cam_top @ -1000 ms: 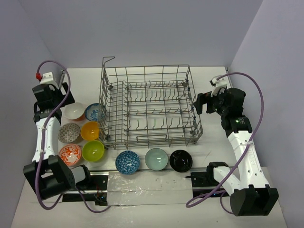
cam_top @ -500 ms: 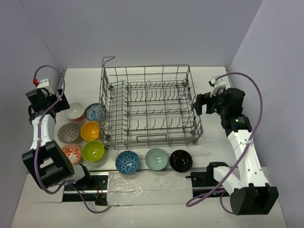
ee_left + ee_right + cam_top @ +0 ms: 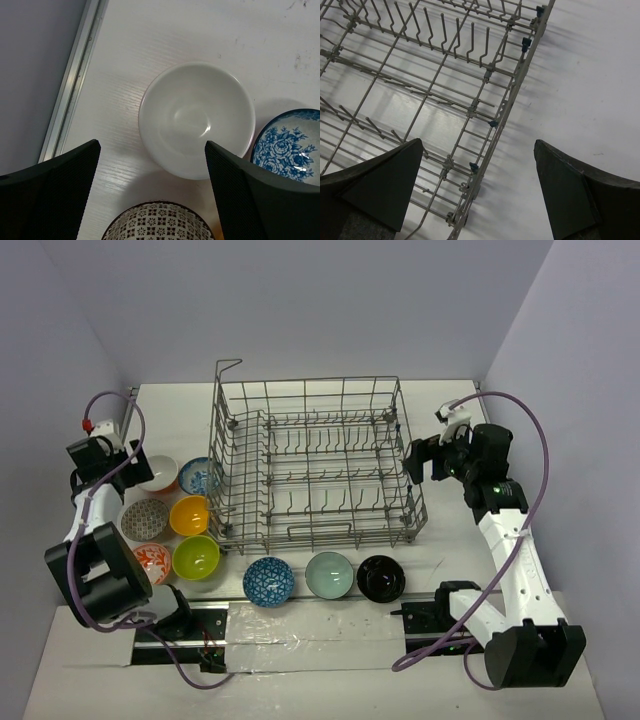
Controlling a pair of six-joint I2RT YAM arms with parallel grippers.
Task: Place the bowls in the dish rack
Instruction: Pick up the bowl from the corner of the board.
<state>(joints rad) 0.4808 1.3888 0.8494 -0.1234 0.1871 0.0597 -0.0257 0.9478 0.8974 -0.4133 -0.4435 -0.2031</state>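
Observation:
The grey wire dish rack (image 3: pixel 320 531) stands mid-table with no bowls in it. Six bowls cluster at its left: orange with a white inside (image 3: pixel 157 473), blue floral (image 3: pixel 199 476), white-patterned (image 3: pixel 145 518), yellow-orange (image 3: pixel 190 515), lime green (image 3: pixel 196 557), red-and-white (image 3: pixel 152 562). In front of the rack lie blue-patterned (image 3: pixel 268 581), pale teal (image 3: pixel 329 574) and glossy black (image 3: pixel 380 578) bowls. My left gripper (image 3: pixel 125 462) is open and empty above the white-inside bowl (image 3: pixel 196 119), its fingers either side of that bowl's near rim. My right gripper (image 3: pixel 415 462) is open and empty over the rack's right wall (image 3: pixel 512 100).
The left wrist view also shows the blue floral bowl (image 3: pixel 287 140), the white-patterned bowl (image 3: pixel 157 222) and a metal rail (image 3: pixel 75 75) along the table's left edge. Purple walls close in the back and sides. Taped rails (image 3: pixel 300 625) run along the near edge.
My left gripper has come down toward the white-inside bowl. My right gripper has stayed almost still over the rack's right wall.

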